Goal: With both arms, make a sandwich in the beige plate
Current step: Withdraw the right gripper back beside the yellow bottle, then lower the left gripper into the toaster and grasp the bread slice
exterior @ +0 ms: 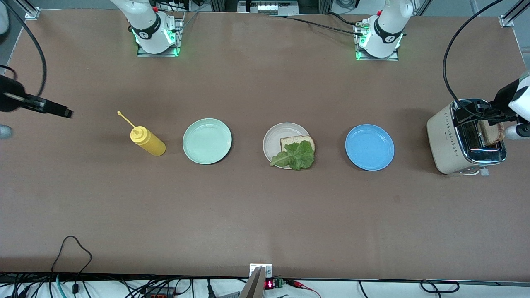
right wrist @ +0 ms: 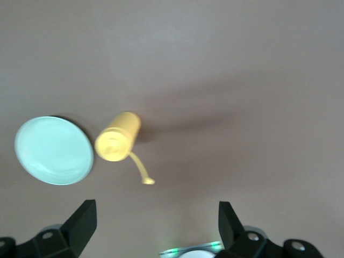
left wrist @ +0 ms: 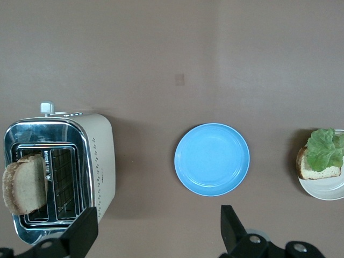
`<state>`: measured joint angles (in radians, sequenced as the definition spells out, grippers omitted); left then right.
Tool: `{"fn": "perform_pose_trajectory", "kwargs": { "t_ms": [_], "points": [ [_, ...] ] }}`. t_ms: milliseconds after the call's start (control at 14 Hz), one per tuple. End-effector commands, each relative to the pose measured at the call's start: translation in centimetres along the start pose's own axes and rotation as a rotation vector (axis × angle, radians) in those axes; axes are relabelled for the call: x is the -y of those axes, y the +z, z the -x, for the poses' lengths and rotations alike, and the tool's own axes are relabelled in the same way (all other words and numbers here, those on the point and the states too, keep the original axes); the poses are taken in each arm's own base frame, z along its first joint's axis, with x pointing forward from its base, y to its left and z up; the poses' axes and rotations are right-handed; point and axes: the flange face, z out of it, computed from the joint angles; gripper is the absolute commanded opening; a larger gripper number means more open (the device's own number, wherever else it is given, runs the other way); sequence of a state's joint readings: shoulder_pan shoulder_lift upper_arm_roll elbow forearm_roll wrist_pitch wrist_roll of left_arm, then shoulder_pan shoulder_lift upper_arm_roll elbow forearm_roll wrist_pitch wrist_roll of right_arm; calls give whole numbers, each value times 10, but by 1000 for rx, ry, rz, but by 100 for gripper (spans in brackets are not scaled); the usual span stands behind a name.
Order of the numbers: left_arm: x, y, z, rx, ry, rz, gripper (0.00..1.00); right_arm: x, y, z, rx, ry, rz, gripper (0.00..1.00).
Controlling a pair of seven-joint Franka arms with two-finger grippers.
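The beige plate [exterior: 274, 140] stands mid-table between the mint-green and blue plates. On it lies one bread slice [exterior: 296, 141] with a ruffled lettuce leaf [exterior: 296, 155] over its nearer part; the plate [left wrist: 328, 189], bread [left wrist: 317, 171] and lettuce [left wrist: 325, 148] also show in the left wrist view. A second bread slice [exterior: 492, 132] [left wrist: 24, 184] stands in a slot of the toaster [exterior: 445, 140] [left wrist: 100, 161]. My left gripper [exterior: 482, 111] [left wrist: 158, 231] hangs open and empty over the toaster. My right gripper [exterior: 62, 111] [right wrist: 156, 226] hangs open and empty over bare table beside the mustard bottle.
A yellow mustard bottle [exterior: 148, 141] [right wrist: 118, 137] stands beside the mint-green plate [exterior: 207, 141] [right wrist: 54, 150] toward the right arm's end. The blue plate [exterior: 369, 147] [left wrist: 212, 159] sits between the beige plate and the toaster. Cables run along the table's nearest edge.
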<state>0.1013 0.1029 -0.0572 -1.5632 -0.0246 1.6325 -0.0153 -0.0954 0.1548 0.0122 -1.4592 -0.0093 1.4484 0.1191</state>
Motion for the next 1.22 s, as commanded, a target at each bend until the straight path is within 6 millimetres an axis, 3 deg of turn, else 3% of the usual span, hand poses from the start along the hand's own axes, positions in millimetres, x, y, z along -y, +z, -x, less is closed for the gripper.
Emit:
{"fn": "perform_pose_trajectory", "kwargs": {
  "t_ms": [0,143,286,501,787,1001,1144],
  "points": [
    [2,6,-3,8,18,-24,100,-20,-14,15,-27,-73,66,100],
    [7,26,-16,35,8,-25,100,-32,-16,14,-32,-58,62,100],
    [21,31,-22,42,-10,-41,100,-44,-13,12,-19,-37,39,100],
    [106,40,-22,64,-15,-95,100,-43,-11,11,-16,-42,41,100],
    [198,87,-26,136,-45,-52,100,-31,-12,11,-22,-53,22,100],
    [239,128,-27,181,6,-33,100,-20,-13,11,-21,-48,-46,100],
    [261,145,-23,184,15,-15,100,13,-16,17,-28,-109,-19,100]
  ]
}}
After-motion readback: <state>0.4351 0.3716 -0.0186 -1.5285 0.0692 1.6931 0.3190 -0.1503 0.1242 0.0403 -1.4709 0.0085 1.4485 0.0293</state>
